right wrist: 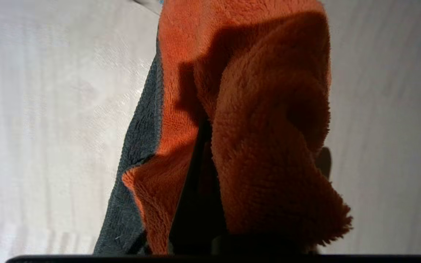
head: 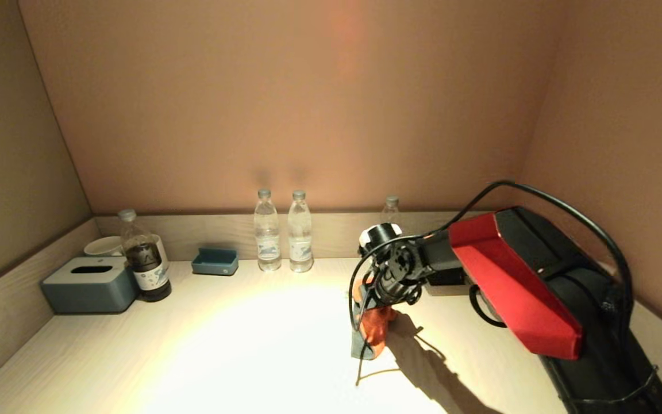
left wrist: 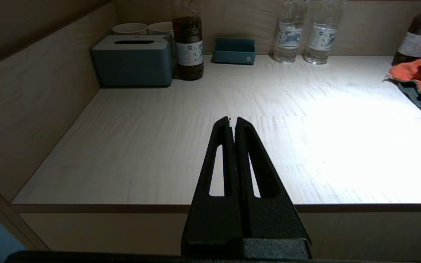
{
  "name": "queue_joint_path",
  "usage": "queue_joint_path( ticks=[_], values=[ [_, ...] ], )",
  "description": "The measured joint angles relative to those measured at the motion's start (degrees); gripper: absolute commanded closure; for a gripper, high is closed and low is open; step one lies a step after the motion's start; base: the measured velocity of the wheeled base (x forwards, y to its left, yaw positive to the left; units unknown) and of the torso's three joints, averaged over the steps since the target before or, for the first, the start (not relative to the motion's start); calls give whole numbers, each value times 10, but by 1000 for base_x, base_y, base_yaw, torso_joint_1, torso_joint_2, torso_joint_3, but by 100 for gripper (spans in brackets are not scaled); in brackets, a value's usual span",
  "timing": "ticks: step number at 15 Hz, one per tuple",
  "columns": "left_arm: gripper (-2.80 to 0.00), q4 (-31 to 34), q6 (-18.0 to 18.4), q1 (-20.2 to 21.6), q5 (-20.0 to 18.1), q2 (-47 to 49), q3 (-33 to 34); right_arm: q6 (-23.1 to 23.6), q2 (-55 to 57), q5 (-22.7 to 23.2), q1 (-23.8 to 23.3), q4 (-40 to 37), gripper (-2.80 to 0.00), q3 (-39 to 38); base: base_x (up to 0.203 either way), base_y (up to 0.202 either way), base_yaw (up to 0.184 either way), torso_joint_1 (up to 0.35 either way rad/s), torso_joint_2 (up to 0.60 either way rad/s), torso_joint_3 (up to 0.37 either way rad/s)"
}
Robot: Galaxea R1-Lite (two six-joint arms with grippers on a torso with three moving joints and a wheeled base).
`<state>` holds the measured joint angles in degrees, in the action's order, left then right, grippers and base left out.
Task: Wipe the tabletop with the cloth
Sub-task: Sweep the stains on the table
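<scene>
The cloth (head: 374, 326) is orange terry with a dark grey edge, and it hangs bunched from my right gripper (head: 372, 315), which is shut on it right of the tabletop's middle. Its lower end reaches the pale wood-grain tabletop (head: 239, 351). In the right wrist view the cloth (right wrist: 265, 124) fills the middle and hides most of the fingers. The left wrist view shows the cloth (left wrist: 420, 78) far off to one side. My left gripper (left wrist: 232, 119) is shut and holds nothing. It hovers at the tabletop's front edge (left wrist: 122, 208) and stays outside the head view.
Along the back rim stand a grey-blue tissue box (head: 91, 284), white cups (head: 103, 246), a dark bottle (head: 146, 261), a small blue tray (head: 215, 261), two water bottles (head: 267, 236) (head: 300, 236) and a third bottle (head: 391, 208). Low rims (head: 3, 310) line the sides.
</scene>
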<state>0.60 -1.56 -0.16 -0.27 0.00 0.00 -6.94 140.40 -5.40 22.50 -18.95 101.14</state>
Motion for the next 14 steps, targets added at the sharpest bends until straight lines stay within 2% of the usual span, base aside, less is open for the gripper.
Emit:
queue_joint_path(
  ticks=[6, 9, 11, 14],
  values=[
    [0, 0, 0, 0, 0, 0, 0, 2, -162, 8, -37, 4, 0, -199, 0, 0, 0, 0, 0, 0],
    [0, 0, 0, 0, 0, 0, 0, 6, -247, 24, -43, 5, 0, -268, 0, 0, 0, 0, 0, 0],
    [0, 0, 0, 0, 0, 0, 0, 7, -301, 38, -39, 15, 0, -312, 0, 0, 0, 0, 0, 0],
    [0, 0, 0, 0, 0, 0, 0, 6, -354, 64, -7, 49, 0, -360, 0, 0, 0, 0, 0, 0]
  ],
)
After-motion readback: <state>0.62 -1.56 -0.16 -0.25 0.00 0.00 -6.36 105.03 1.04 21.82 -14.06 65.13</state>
